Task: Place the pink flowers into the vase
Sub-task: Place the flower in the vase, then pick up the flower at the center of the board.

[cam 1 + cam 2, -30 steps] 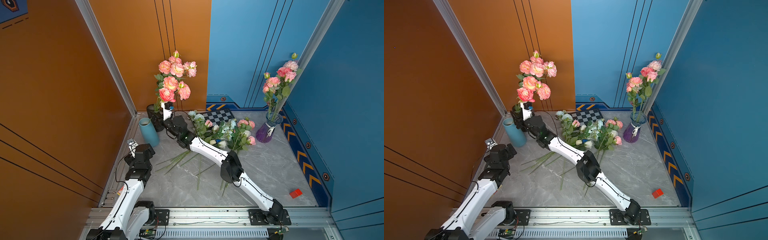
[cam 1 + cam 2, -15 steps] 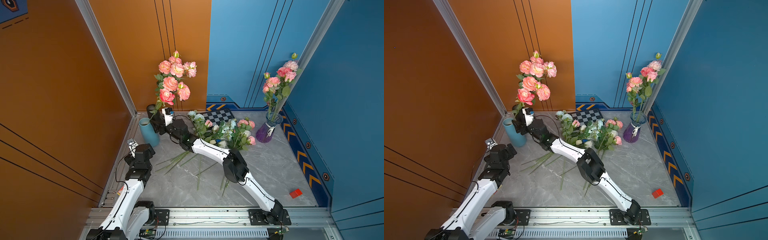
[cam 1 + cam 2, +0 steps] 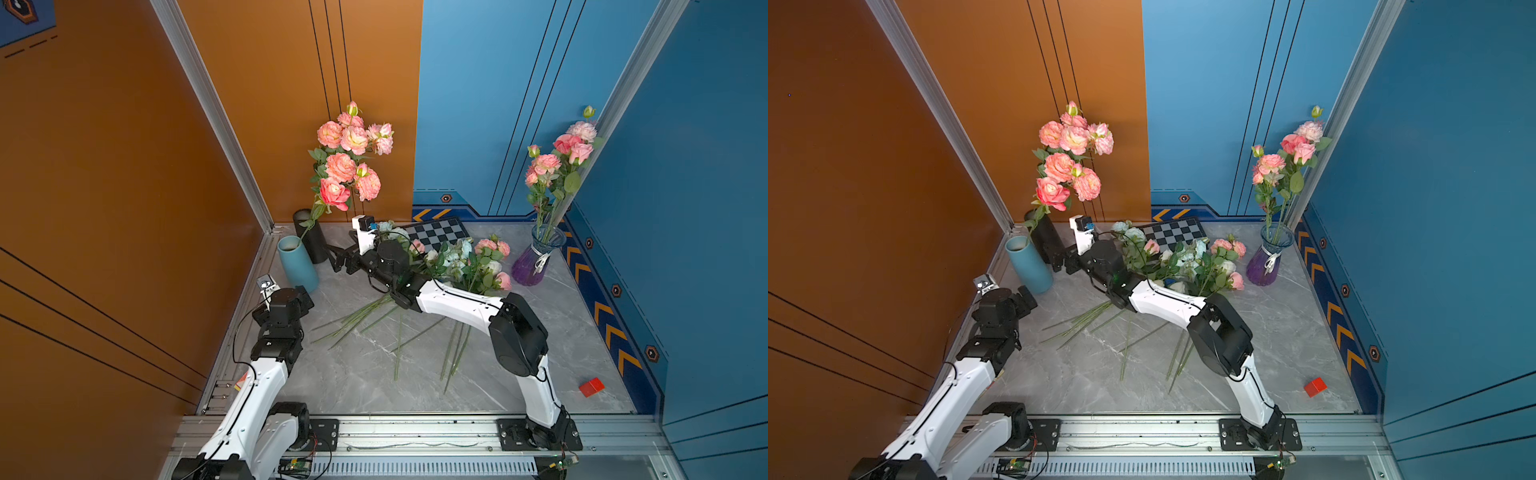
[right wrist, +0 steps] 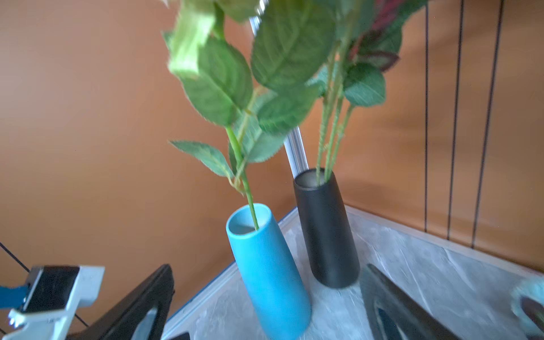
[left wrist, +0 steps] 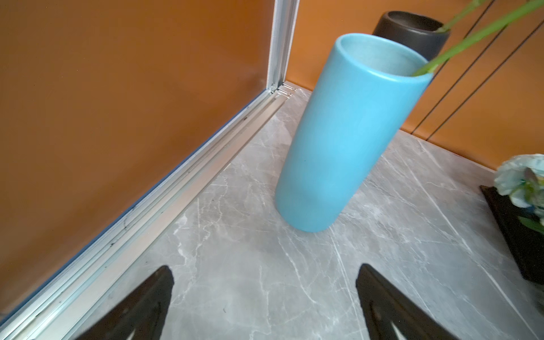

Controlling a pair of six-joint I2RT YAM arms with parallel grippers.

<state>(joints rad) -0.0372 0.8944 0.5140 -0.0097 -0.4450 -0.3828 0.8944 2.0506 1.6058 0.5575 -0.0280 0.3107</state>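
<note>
Right arm (image 3: 457,299) reached across to the corner vases, jaws wide and empty.
The right gripper (image 3: 337,261) hung spread open near the black vase (image 3: 309,239) and blue vase (image 3: 297,266), holding nothing. One pink rose (image 3: 334,193) stood with its stem in the blue vase; more pink flowers (image 3: 486,246) lay heaped on the table (image 3: 374,386). The left gripper (image 5: 263,266), arm folded low, faced the blue vase, also open.

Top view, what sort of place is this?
Probably a robot test booth, not a home: left arm and right arm bolted to an aluminium rail, orange wall panels, blue wall panels, a checkerboard at the back.
</note>
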